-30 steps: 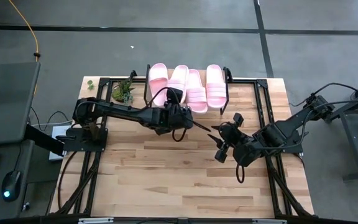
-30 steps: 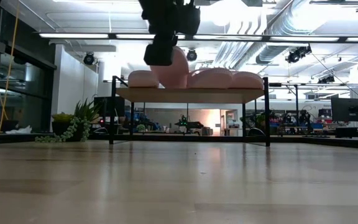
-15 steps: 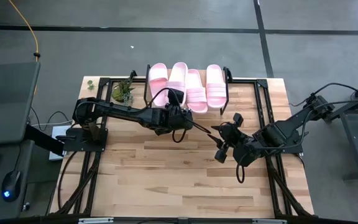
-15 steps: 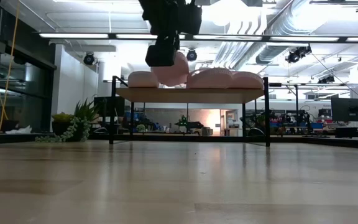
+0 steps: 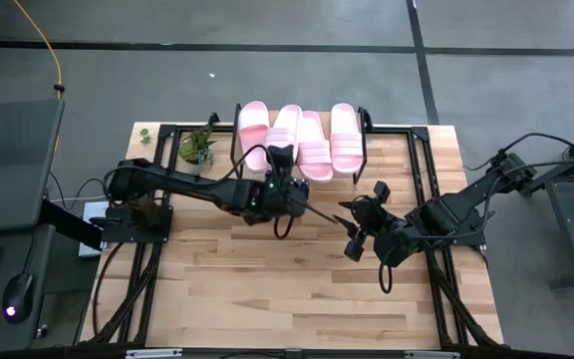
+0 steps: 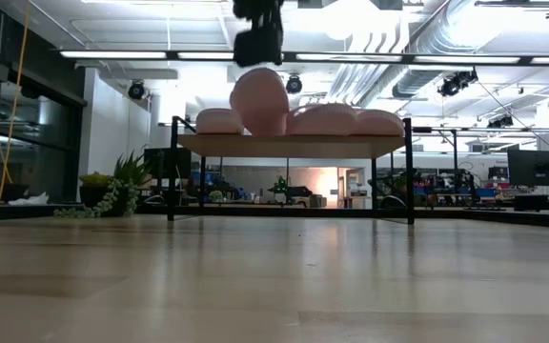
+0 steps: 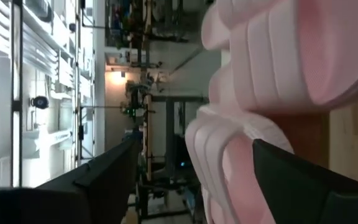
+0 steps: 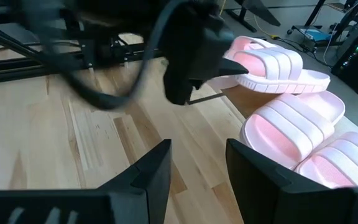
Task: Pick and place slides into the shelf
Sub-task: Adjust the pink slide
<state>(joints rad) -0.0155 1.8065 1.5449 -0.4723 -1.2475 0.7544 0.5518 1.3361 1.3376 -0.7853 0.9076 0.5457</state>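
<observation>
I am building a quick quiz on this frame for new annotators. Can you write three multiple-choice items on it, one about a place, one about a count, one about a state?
1. Where are the slides?
A. on the shelf
B. on the floor
C. inside a box

2. How many pink slides show from above?
A. two
B. four
C. six

3. How is the left gripper?
A. shut on a slide
B. open at the shelf's front edge
C. parked at the table's near edge

Key: 1 A, all lie on the shelf; 2 B, four show in a row; 3 B, its fingers stand apart before the slides.
</observation>
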